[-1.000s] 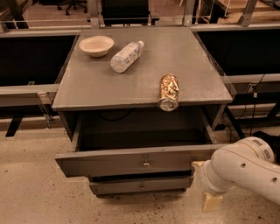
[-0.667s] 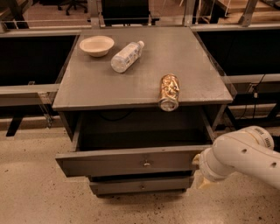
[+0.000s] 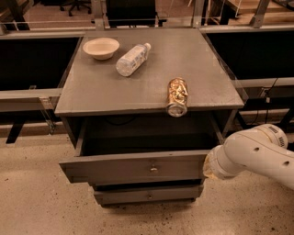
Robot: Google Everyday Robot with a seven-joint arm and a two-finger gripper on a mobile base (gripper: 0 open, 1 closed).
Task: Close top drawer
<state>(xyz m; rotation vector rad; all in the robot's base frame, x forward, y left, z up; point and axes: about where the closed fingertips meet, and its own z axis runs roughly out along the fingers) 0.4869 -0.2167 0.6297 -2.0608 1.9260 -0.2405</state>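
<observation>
Found top drawer (image 3: 133, 167) pulled well out under the tabletop (image 3: 105, 89). Located gripper (image 3: 207, 166) at right end of the drawer front, touching or just beside it; cannot tell whether released or clenched. Noted bowl (image 3: 101, 47), bottle (image 3: 132, 59), can (image 3: 177, 96) on top.

You're looking at a speckled beige floor (image 3: 32, 202) under warm, dim light. Dark panels (image 3: 32, 64) run along the left and right, with grey rails (image 3: 27, 94) below them. At the far left a chair's wheeled base (image 3: 76, 5) shows, and at the far right pale wooden furniture (image 3: 243, 5). The gripper (image 3: 209, 164) is near right, at the front of the grey cabinet (image 3: 147, 92).
</observation>
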